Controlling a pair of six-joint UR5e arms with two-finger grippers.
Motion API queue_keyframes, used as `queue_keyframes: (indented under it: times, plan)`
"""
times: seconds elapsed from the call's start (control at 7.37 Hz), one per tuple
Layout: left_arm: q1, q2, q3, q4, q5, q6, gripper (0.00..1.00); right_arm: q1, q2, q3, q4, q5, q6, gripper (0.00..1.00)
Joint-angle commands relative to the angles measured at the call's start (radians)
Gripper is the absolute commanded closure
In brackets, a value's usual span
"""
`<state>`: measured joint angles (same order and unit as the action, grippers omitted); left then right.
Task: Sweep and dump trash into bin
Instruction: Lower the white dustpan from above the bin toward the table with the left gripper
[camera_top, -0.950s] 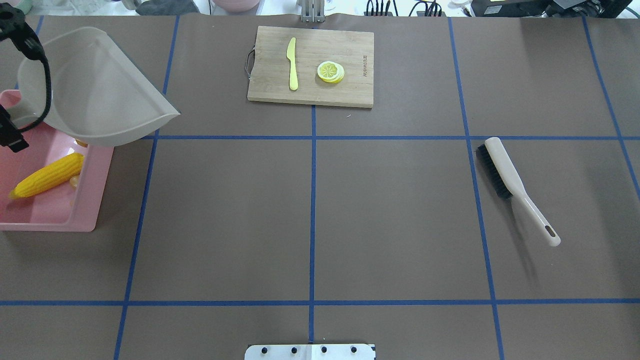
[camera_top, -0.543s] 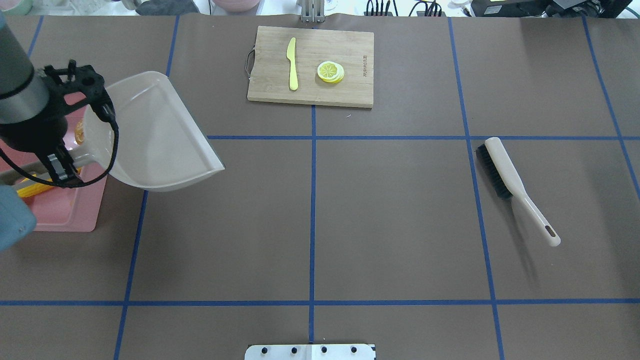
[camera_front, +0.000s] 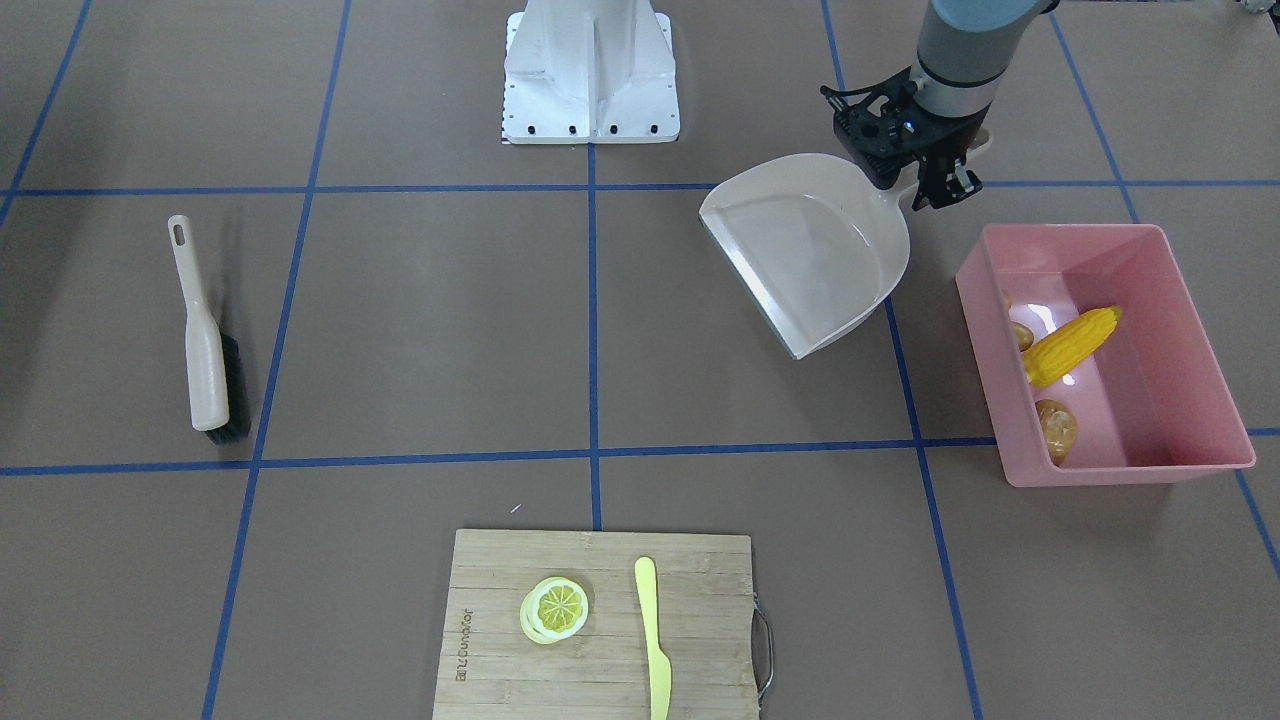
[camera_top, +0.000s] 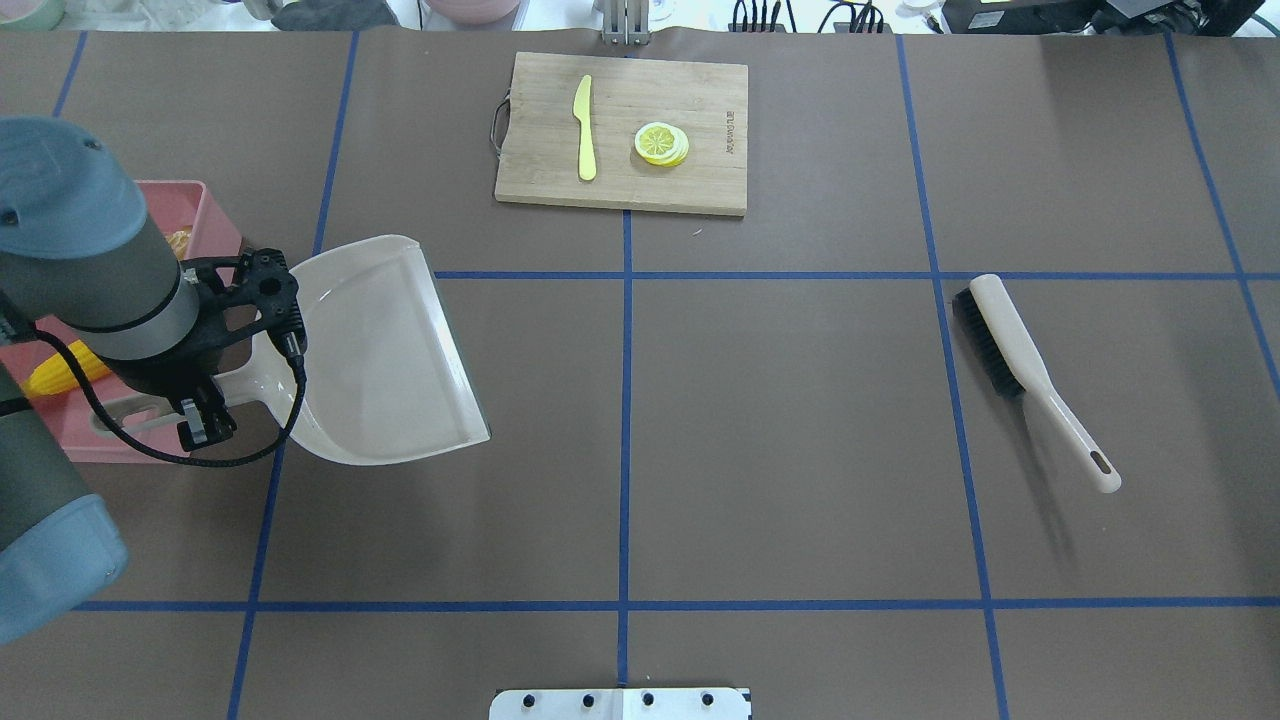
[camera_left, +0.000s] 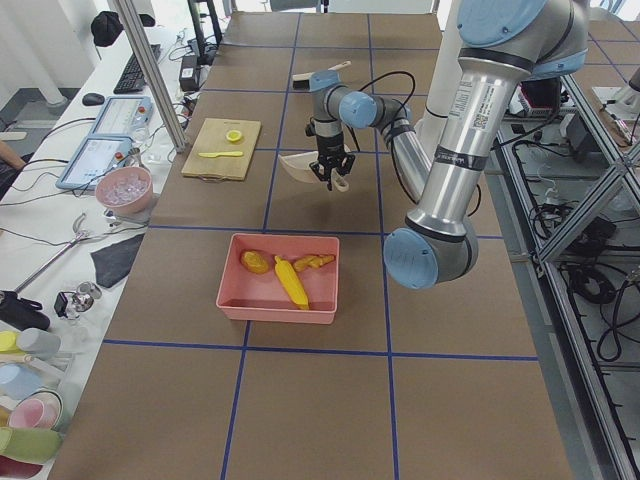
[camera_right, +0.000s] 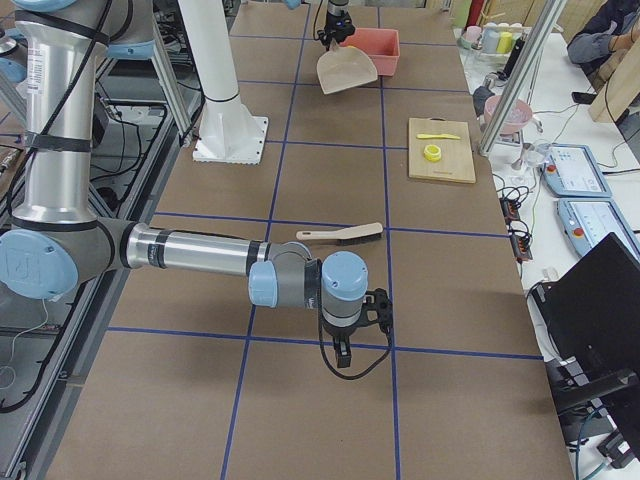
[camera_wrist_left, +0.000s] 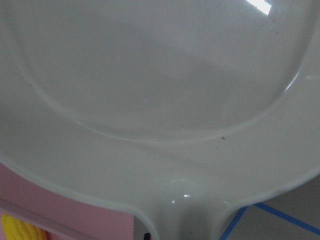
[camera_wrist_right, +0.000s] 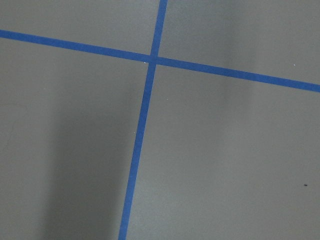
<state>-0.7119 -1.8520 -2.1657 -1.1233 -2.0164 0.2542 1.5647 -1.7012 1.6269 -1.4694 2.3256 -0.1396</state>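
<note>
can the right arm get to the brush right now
Likely yes: the brush lies by itself, and the right end effector hangs near it with nothing between them.

From my console, the brown table is marked into squares by blue tape lines. At its far edge, near the middle, lies a wooden cutting board with a metal handle on its left end. A pale yellow knife and a lemon slice rest on it, side by side and apart. On the right half I see a beige brush lying flat just beside a tape line, bristles facing left. The dustpan is on the left half, its open lip turned toward the table's centre.
</note>
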Motion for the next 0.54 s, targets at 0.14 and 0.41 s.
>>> queue_keyframes:
  times: [0.14,0.41]
  plan:
    - [0.08,0.056,0.09,-0.207,0.021,0.007,1.0,0.0,0.0,-0.005,0.001,0.0,0.0,0.0]
    - [0.118,0.008,0.131,-0.208,0.025,0.016,1.0,0.0,0.0,-0.005,0.001,-0.002,0.0,0.0]
